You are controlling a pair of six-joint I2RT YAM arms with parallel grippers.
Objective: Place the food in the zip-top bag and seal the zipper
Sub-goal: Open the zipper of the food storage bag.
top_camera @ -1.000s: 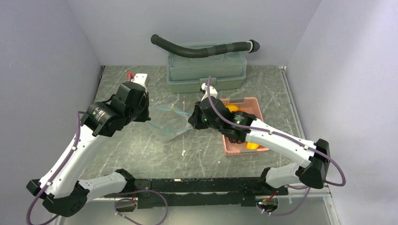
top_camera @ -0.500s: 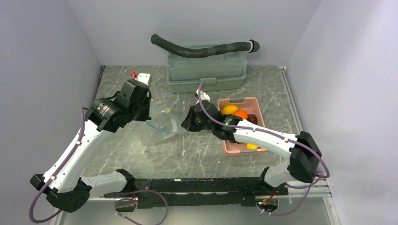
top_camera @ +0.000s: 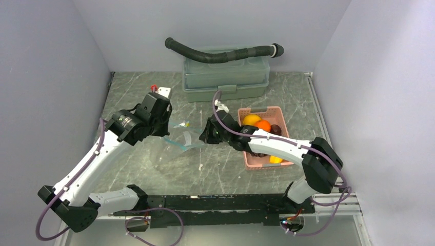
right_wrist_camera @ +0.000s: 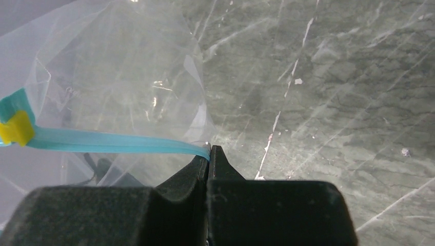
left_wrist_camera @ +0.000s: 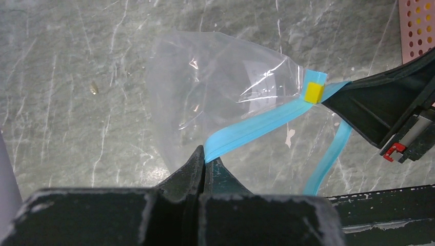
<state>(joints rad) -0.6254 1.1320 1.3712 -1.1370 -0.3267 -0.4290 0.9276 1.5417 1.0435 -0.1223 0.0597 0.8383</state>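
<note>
The zip-top bag (top_camera: 180,137) is clear and floppy and hangs slack between my two grippers, just above the table. My left gripper (left_wrist_camera: 205,156) is shut on the middle of one lip of its teal-blue zipper (left_wrist_camera: 256,125). A yellow slider (left_wrist_camera: 313,92) sits on the strip close to the right gripper's black fingers (left_wrist_camera: 377,110). My right gripper (right_wrist_camera: 209,150) is shut on the middle of the zipper's opposite lip. The food lies in the pink basket (top_camera: 248,163): a yellow lemon (top_camera: 251,119), an orange ball (top_camera: 263,125), dark purple grapes (top_camera: 276,129) and another yellow piece (top_camera: 276,159).
A grey-green lidded box (top_camera: 225,78) stands at the back with a black corrugated hose (top_camera: 220,54) lying on it. Grey walls close in the left, right and back. A small white scrap (top_camera: 200,167) lies on the marbled table in front of the bag.
Both grippers have moved lower, the right also shifting a little left. The bag between them now hangs more bunched and slack. Both stay shut on the zipper.
</note>
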